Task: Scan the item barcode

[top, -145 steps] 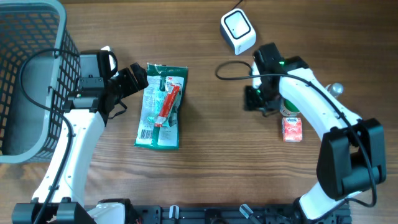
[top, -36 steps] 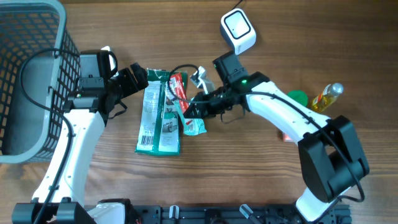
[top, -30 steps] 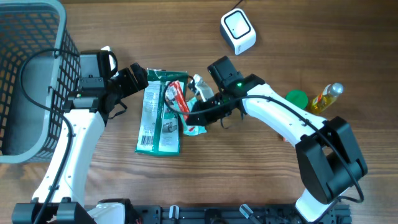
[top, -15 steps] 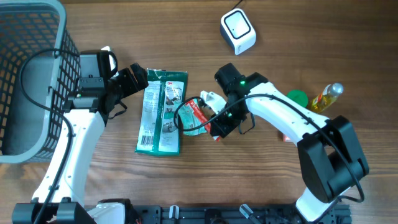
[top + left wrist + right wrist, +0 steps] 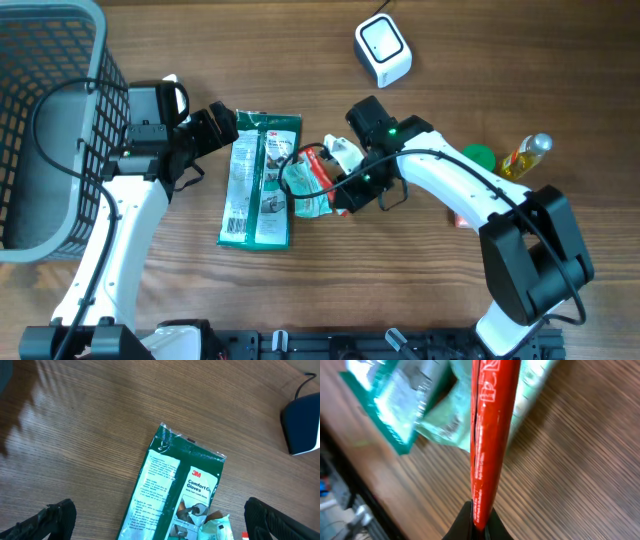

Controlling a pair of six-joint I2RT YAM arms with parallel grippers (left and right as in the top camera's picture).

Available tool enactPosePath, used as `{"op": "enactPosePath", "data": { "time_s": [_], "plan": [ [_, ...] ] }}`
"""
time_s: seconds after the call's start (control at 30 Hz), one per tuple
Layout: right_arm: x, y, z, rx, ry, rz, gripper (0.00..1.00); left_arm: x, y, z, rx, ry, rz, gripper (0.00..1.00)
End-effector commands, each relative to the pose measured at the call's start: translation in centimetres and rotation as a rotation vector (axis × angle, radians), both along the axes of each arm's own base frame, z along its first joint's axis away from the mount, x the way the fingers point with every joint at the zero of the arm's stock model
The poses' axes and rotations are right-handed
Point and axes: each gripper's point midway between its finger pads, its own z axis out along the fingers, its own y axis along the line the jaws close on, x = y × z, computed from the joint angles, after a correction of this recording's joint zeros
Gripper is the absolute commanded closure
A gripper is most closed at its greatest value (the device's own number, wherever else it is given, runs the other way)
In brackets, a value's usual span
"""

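Right end effector [image 5: 340,192] clenched on a red-and-teal packet [image 5: 308,180], centre of the overhead frame. In that view the packet overlaps the right edge of the green glove pack [image 5: 258,180], which lies flat on the surface [image 5: 320,290]. Wrist view: the packet's red edge [image 5: 487,435] is pinched between the fingers at bottom centre. White scanner [image 5: 383,50] sits upper middle, well apart from the packet. Left end effector [image 5: 218,124] released, jaws wide, grasping nothing, at the glove pack's upper left corner. Grey basket [image 5: 95,60] far left. Yellow bottle [image 5: 525,155] right of centre
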Motion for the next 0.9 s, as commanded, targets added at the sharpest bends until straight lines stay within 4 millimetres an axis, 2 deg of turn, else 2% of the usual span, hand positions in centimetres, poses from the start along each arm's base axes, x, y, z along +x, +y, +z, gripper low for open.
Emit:
{"op": "enactPosePath", "data": {
  "time_s": [0.0, 0.13, 0.27, 0.3, 0.37, 0.5, 0.53, 0.57, 0.63, 0.73, 0.8, 0.87],
  "plan": [
    [-0.8, 3.4, 3.4, 0.248, 0.051, 0.039, 0.96, 0.3, 0.0, 1.1, -0.005, -0.032, -0.007, 0.00],
    [-1.5, 5.3, 5.9, 0.425, 0.098, 0.080, 0.96, 0.3, 0.0, 1.2, -0.005, -0.032, -0.007, 0.00],
    [-1.9, 5.7, 7.2, 0.502, 0.146, 0.085, 0.96, -0.1, -0.4, 0.8, -0.023, -0.010, -0.020, 0.00],
    [-1.8, 5.6, 7.3, 0.507, 0.162, 0.067, 0.96, -1.2, -1.2, 0.1, -0.061, 0.044, -0.047, 0.00],
    [-1.4, 5.1, 7.4, 0.509, 0.174, 0.044, 0.96, -1.2, -2.6, 0.6, -0.128, 0.030, -0.099, 0.00],
    [-0.8, 4.1, 8.7, 0.590, 0.215, 0.020, 0.96, -0.8, -7.7, 4.1, -0.371, -0.078, -0.316, 0.00],
    [-0.6, 3.8, 9.4, 0.633, 0.223, 0.022, 0.96, -0.9, -9.1, 5.4, -0.442, -0.116, -0.391, 0.08],
    [-0.6, 3.5, 10.5, 0.700, 0.236, 0.034, 0.96, -1.3, -10.4, 6.8, -0.514, -0.149, -0.470, 0.22],
    [-0.7, 3.3, 11.8, 0.778, 0.248, 0.051, 0.96, -1.7, -11.4, 7.8, -0.568, -0.171, -0.532, 0.35],
    [-0.9, 3.4, 12.6, 0.823, 0.258, 0.067, 0.96, -2.2, -11.9, 8.4, -0.604, -0.176, -0.570, 0.36],
    [-1.0, 3.6, 13.2, 0.860, 0.261, 0.084, 0.96, -2.6, -12.4, 8.9, -0.637, -0.178, -0.603, 0.42],
    [-1.1, 3.7, 14.7, 0.949, 0.265, 0.118, 0.96, -3.0, -12.6, 9.1, -0.658, -0.177, -0.622, 0.43]
  ]
}}
